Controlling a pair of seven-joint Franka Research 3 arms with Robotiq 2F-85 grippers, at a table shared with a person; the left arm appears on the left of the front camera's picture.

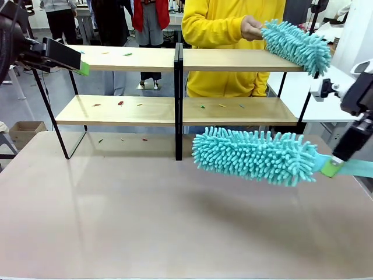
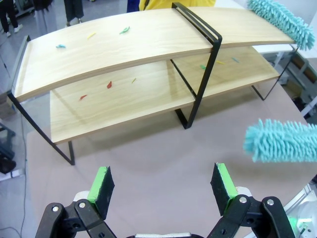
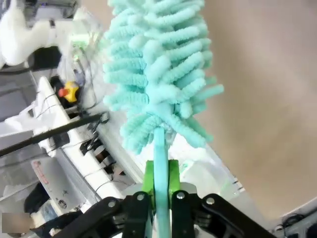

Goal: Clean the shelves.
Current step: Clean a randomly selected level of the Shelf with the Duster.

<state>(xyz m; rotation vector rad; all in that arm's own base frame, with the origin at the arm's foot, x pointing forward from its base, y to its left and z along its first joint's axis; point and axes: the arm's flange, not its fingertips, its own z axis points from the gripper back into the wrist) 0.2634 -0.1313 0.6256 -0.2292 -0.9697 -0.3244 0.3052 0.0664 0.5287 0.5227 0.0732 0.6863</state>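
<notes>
The shelves [image 1: 175,111] [image 2: 124,54] stand along the far side of the table, light boards in black frames, with small coloured scraps [image 1: 120,103] [image 2: 109,85] on both tiers. My right gripper [image 1: 333,167] [image 3: 160,179] is shut on the handle of a fluffy teal duster [image 1: 250,154] [image 3: 158,64] [image 2: 282,141], held well above the table in front of the right-hand rack. My left gripper [image 1: 83,68] [image 2: 162,186] hangs open and empty by the upper board's left end. A person in yellow holds a second teal duster [image 1: 297,45] [image 2: 277,20] on the upper right board.
The beige table [image 1: 145,221] has a few scraps [image 1: 144,139] lying near the rack's feet. A cardboard box [image 1: 26,131] sits on the floor at the left. A white table [image 1: 303,93] stands behind the right end of the racks.
</notes>
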